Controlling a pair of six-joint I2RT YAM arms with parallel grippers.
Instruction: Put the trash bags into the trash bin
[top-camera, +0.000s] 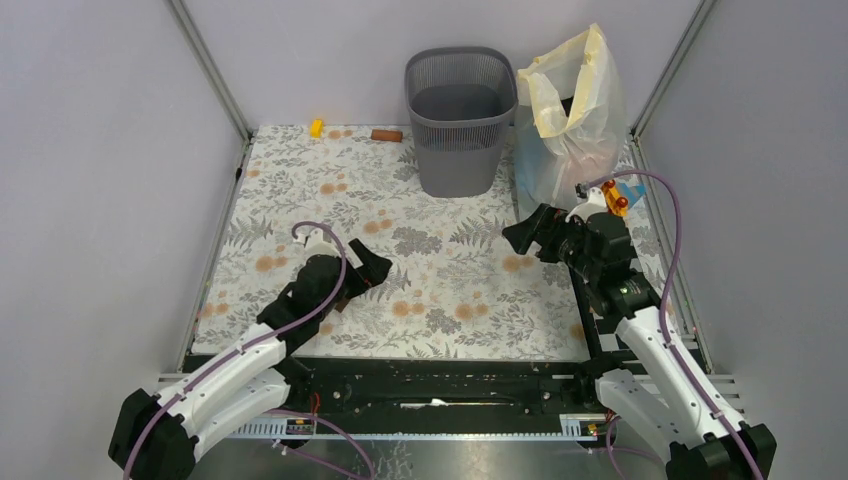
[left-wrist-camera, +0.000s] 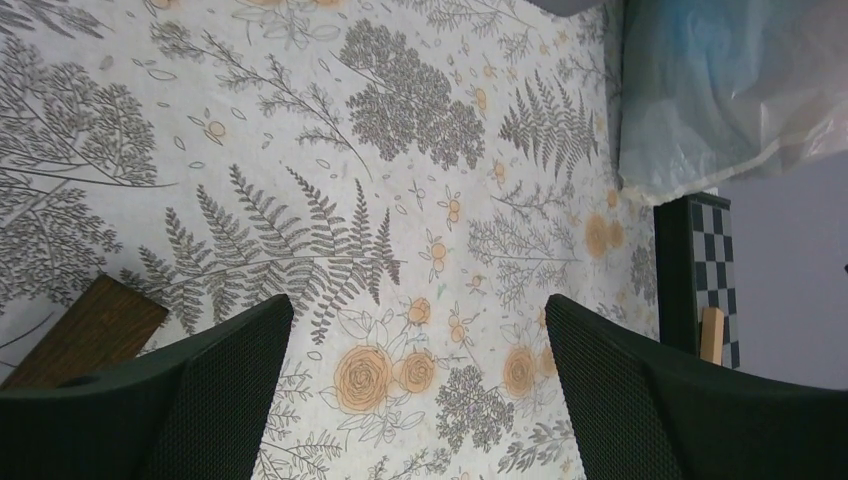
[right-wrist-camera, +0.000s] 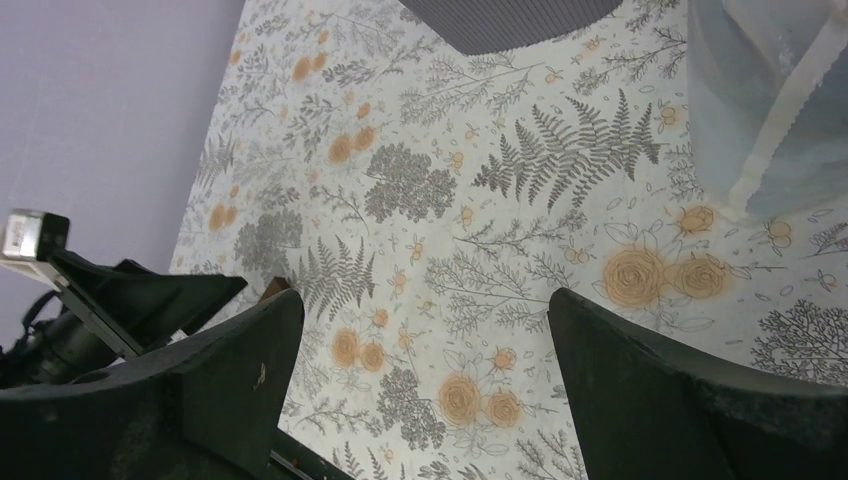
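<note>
on the flowered cloth, both grippers wide open and empty

at the far edge of the cloth (top-camera: 450, 300), a little right of the middle, the trash bin (top-camera: 460, 140) stands upright. it is dark grey mesh with a solid rim, and its mouth faces up. what lies inside it is too dark to tell.

just beside the bin, in the far right corner, a big clear bag (top-camera: 570, 120) with a cream-yellow band stands with its mouth gaping. it seems to touch the bin's rim. a faint pink tint shows low in that bag, but whether that is the trash bag i cannot tell. no separate pink bag can be picked out on the cloth.

the left gripper (left-wrist-camera: 417, 305) hangs over the near left part of the cloth, pointing toward the far right. its two fingers are spread as wide as they go, with only the flower print between them, and it has hold of nothing. a brown wooden block (left-wrist-camera: 95, 335) lies on the cloth beside one finger.

the right gripper (right-wrist-camera: 425, 300) hangs near the right edge, in front of the big clear bag and apart from it, pointing toward the middle of the cloth. its fingers are also spread fully, with bare cloth between them and nothing held.

along the far edge, left of the bin, lie a small yellow piece (top-camera: 316, 127) near the far left corner and a small brown piece (top-camera: 386, 135) closer to the bin. a checkered board (left-wrist-camera: 712, 270) stands at the right edge of the cloth.
</note>
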